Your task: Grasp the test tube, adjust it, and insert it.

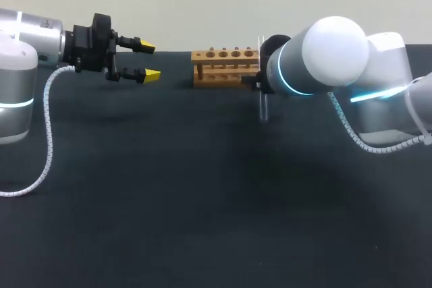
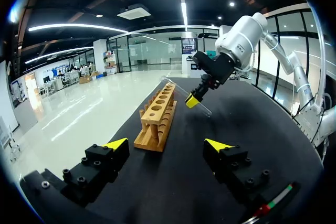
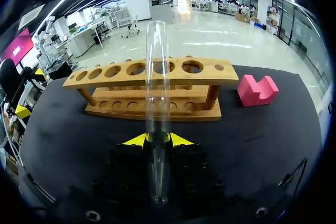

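test tube being gripped at a slant by right claw | rack being faced leftward, upper centre | left claw being held open

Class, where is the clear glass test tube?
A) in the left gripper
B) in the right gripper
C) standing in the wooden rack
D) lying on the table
B: the clear glass test tube is clamped between the yellow tips of the right gripper, short of the wooden rack.
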`<state>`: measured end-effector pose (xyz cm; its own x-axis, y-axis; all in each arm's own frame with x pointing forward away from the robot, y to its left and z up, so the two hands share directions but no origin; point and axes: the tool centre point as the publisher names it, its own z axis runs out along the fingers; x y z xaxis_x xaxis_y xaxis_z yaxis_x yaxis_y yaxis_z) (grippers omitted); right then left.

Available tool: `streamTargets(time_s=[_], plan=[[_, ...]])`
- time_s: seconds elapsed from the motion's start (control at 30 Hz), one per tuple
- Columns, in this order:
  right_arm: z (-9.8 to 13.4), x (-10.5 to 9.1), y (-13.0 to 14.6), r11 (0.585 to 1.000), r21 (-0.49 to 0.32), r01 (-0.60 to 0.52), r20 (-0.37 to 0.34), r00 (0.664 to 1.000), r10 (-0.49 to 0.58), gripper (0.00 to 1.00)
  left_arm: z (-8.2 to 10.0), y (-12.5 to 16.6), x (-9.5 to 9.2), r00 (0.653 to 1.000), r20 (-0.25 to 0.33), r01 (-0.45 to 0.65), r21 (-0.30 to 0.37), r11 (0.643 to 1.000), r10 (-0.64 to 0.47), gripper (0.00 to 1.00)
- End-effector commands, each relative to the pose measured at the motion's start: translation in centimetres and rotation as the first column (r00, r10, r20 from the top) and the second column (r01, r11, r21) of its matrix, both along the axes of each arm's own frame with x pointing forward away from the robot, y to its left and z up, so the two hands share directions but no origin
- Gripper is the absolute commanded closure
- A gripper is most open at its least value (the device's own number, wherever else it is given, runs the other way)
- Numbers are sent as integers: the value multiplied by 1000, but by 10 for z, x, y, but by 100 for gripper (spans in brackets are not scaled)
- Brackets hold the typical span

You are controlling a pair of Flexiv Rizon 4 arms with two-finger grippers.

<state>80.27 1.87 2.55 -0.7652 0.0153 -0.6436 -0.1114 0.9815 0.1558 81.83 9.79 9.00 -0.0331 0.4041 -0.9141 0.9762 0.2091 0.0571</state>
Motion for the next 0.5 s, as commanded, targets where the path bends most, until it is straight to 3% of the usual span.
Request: streamTargets(time_s=[0.03,0.33,0.5], plan=[[0,1,0,1000,-7,-10,-30,1000,10,100,-1,0,-1,1000,4,-2,-1,1000,2,0],[-2,-2,-1,1000,-15,-21,-49,999,20,100,-1,0,-1,1000,4,-2,-1,1000,2,0],[3,-6,-3,1000,-13,7,-21,1000,-7,100,-1,0,-1,1000,4,-2,-1,1000,2,0]])
